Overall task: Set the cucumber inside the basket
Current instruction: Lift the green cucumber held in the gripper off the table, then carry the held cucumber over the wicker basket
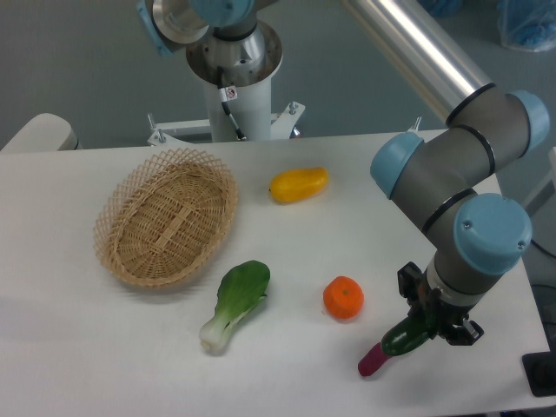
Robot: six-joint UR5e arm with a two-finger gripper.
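The cucumber (pixel 401 338), dark green and glossy, is held in the air over the front right of the table. Only its lower-left end shows, and the rest is hidden under the gripper. My gripper (pixel 428 327) is over it with its black fingers (pixel 408 285) closed against the cucumber's sides, well above the table. The cucumber is lifted off the surface. The tan wicker basket (pixel 117 217) stands empty at the left of the table, far from the gripper.
Something purple shows at the cucumber's lower end. An orange (pixel 343 297) lies left of the gripper. A bok choy (pixel 234 304) lies in front of the basket. A yellow pepper (pixel 298 184) lies at the back middle. The table's front edge is close below the gripper.
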